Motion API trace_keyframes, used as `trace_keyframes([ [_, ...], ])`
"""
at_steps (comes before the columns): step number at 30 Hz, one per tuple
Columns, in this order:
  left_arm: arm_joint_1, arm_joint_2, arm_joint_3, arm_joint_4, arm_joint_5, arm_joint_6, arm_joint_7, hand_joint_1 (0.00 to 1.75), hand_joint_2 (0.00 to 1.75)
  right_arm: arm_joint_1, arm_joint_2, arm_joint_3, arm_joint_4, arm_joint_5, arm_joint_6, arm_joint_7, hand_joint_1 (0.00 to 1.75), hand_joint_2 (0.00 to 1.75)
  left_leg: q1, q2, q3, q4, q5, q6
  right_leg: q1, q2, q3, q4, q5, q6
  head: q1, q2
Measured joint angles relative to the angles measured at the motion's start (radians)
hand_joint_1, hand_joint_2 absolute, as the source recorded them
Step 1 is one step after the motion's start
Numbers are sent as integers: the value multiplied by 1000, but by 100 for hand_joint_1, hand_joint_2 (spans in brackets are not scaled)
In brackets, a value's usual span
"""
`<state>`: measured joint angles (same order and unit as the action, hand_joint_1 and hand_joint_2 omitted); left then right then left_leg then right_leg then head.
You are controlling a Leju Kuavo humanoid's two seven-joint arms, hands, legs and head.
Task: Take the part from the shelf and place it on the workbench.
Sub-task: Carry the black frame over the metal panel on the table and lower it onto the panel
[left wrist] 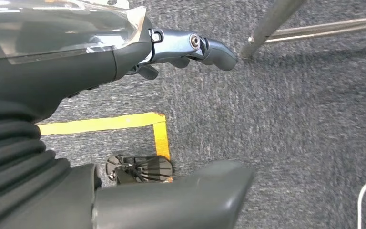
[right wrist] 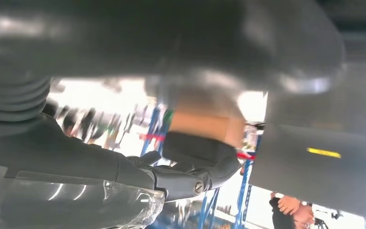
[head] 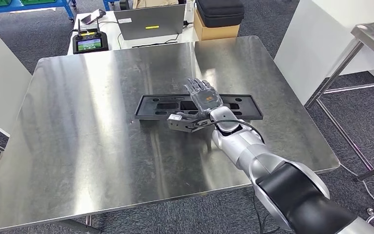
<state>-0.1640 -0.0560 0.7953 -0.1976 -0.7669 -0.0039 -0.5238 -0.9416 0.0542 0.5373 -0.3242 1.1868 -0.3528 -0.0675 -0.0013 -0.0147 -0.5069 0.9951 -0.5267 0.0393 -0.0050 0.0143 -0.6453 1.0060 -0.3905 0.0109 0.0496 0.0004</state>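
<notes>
Now, part (head: 152,106): flat black plastic tray, long, with recessed slots, lying on the bench.
Bench (head: 87,126): brushed steel, reflective.
Right robot hand (head: 203,96): fingers spread, released, above the part.
Left robot hand (left wrist: 190,47): empty, fingers loosely curled over grey carpet.

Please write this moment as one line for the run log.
part: flat on workbench | right hand: open above part | left hand: hanging, empty

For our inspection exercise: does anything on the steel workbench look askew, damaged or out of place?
Nothing stands out. The black part lies flat near the middle of the workbench, roughly square to its edges, with the right hand open above it. No damage is visible from here.
</notes>
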Motion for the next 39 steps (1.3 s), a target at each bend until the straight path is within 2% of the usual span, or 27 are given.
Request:
trace_keyframes([
  [3, 9, 0, 10, 0, 7, 9, 4, 0, 0, 1, 33, -70, -31, -98, 17, -99, 0, 0, 0, 2, 1, 0, 0, 0, 0, 1, 0, 0, 0, 0, 0, 0],
  [8, 20, 0, 20, 0, 10, 13, 4, 0, 0, 4, 77, -149, -81, -158, 37, -166, 0, 0, 0, 1, 1, 0, 0, 0, 0, 1, 0, 0, 0, 0, 0, 0],
  [13, 30, 0, 37, 0, 19, 30, 3, 0, 0, 52, 125, -211, -227, -342, 132, -344, 0, 0, 0, 5, 2, 0, 0, 0, 0, 3, 1, 0, 0, 0, 0, 0],
  [15, 37, 0, 49, 0, 29, 38, -2, 0, 0, 98, 143, -217, -342, -473, 200, -396, 0, 0, 0, 4, 3, 0, 0, 0, 1, 3, 0, 0, 0, 0, 0, 0],
  [20, 70, 0, 85, 0, 47, 49, -21, 0, 0, 278, 154, -229, -700, -1007, 430, -509, 0, 0, 0, 4, 2, 0, -2, -1, 2, 2, 0, 0, -1, 0, 0, 0],
  [24, 78, 0, 102, 0, 48, 56, -23, 0, 0, 380, 147, -239, -881, -1167, 515, -534, 0, 0, -1, 5, 2, 0, -3, 0, 1, 3, 1, -1, -1, 0, 0, 0],
  [28, 83, 0, 111, 0, 42, 47, -30, 0, 0, 516, 140, -261, -1063, -1372, 700, -575, 0, 0, -2, 3, 4, 0, -4, 0, 1, 2, 2, -1, -1, 0, 0, 0],
  [32, 91, 1, 113, 0, 35, 33, -55, 0, 0, 678, 126, -277, -1244, -1407, 783, -607, 0, 0, -1, 5, 3, 0, -5, 1, 1, 3, 2, -1, -1, 0, 0, 0],
  [39, 92, 0, 124, 0, 44, 33, -91, 0, 0, 804, 105, -309, -1408, -1403, 817, -629, 0, 0, -1, 6, 5, -1, -7, 2, 0, 4, 3, -2, -2, 0, 0, 0],
])
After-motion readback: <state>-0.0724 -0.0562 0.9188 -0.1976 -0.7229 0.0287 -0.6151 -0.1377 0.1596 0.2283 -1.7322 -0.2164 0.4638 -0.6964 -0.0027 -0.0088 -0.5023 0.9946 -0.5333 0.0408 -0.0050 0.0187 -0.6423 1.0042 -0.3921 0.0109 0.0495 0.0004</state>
